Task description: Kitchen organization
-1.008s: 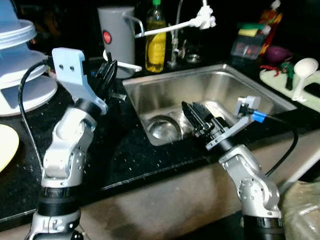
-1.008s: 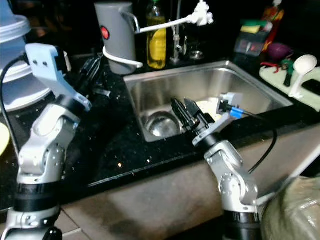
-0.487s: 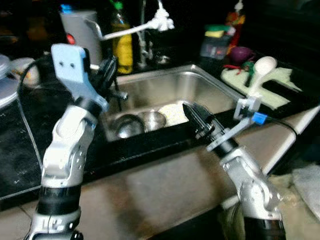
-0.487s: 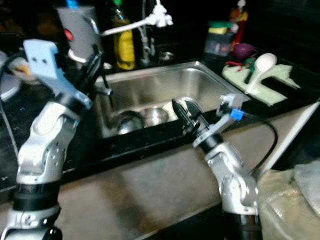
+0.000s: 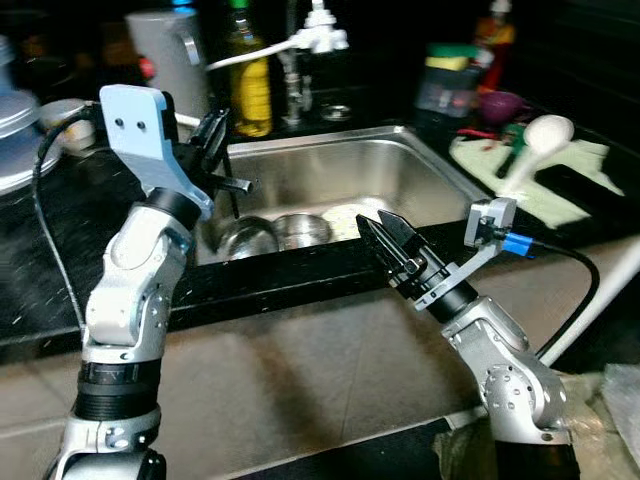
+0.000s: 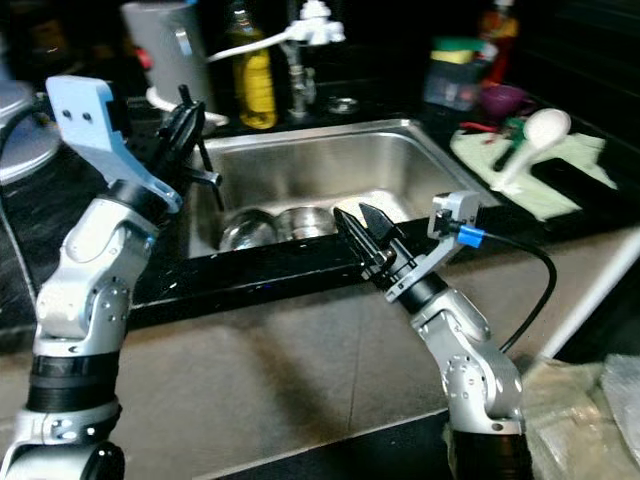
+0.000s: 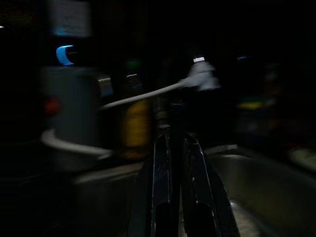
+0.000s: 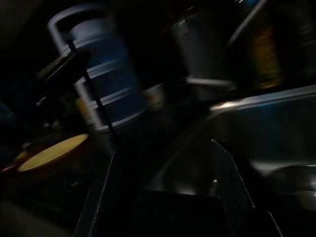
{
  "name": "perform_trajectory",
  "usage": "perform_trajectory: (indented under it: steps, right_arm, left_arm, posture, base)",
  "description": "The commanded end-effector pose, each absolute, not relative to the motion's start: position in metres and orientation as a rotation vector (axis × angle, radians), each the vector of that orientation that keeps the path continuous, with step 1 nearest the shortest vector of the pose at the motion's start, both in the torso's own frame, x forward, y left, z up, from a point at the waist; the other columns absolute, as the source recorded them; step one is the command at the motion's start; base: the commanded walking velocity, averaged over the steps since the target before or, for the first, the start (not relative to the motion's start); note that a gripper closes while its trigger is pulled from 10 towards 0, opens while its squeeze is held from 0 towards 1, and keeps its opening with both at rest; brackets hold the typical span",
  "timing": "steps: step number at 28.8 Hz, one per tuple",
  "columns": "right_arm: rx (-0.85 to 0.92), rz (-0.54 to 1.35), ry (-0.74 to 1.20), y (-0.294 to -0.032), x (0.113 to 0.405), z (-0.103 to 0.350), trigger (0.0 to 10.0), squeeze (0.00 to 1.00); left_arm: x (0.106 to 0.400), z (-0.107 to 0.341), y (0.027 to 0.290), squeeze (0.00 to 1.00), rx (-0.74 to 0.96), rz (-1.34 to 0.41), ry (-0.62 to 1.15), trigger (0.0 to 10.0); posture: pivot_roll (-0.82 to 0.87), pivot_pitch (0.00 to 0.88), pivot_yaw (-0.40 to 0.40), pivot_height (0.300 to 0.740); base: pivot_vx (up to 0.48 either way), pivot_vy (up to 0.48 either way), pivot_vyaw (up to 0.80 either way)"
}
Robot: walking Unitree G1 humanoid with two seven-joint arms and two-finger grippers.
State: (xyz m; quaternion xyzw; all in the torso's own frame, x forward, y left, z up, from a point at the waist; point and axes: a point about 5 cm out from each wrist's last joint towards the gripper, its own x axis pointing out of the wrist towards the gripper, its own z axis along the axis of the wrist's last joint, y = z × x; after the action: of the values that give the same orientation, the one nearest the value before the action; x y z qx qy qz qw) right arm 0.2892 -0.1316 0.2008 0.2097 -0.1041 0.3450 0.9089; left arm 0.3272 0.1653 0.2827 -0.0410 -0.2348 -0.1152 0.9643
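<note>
Sink: steel basin sunk in the black counter, long axis running left to right before me.
Bowls: two, at its near-left floor, partly hidden.
My left gripper: fingers together, holding a thin black stick, over its left rim.
My right gripper: fingers parted, empty, at its front edge.
Wrist views: dark, blurred.

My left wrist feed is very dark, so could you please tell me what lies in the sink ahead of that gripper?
Observer: Two steel bowls lie in the sink, by the wall nearest the left gripper.
Operator: Thank you. Where is the other gripper?
Observer: The right gripper hovers by the sink's front rim, fingers open.
Operator: And what is on the counter right of the sink?
Observer: A white ladle rests on a pale green mat.
</note>
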Motion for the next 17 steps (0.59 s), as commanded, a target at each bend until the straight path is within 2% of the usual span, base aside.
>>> perform_trajectory:
  steps: [1,2,10,17]
  right_arm:
    - [0.426,0.717,-0.209,-0.13,0.289,0.2,10.0,0.0]
    - [0.427,0.714,-0.21,-0.13,0.289,0.2,10.0,0.0]
    - [0.422,0.666,-0.214,-0.134,0.292,0.2,10.0,0.0]
    - [0.416,0.661,-0.214,-0.135,0.29,0.2,10.0,0.0]
  left_arm:
    - [0.33,0.288,0.168,0.0,-0.06,-0.231,-0.496,10.0]
    - [0.33,0.288,0.168,0.0,-0.055,-0.235,-0.494,10.0]
    - [0.351,0.275,0.175,0.0,-0.022,-0.25,-0.451,10.0]
    - [0.365,0.268,0.163,0.0,-0.078,-0.382,-0.435,10.0]
  posture:
    - [-0.09,0.0,-0.037,0.74]
    - [-0.09,0.0,-0.037,0.74]
    - [-0.1,0.0,-0.034,0.74]
    - [-0.12,0.0,-0.028,0.74]
  base:
    - [0.0,0.0,0.75]
    - [0.0,0.0,0.75]
    - [0.0,0.0,0.0]
    - [0.0,0.0,0.0]
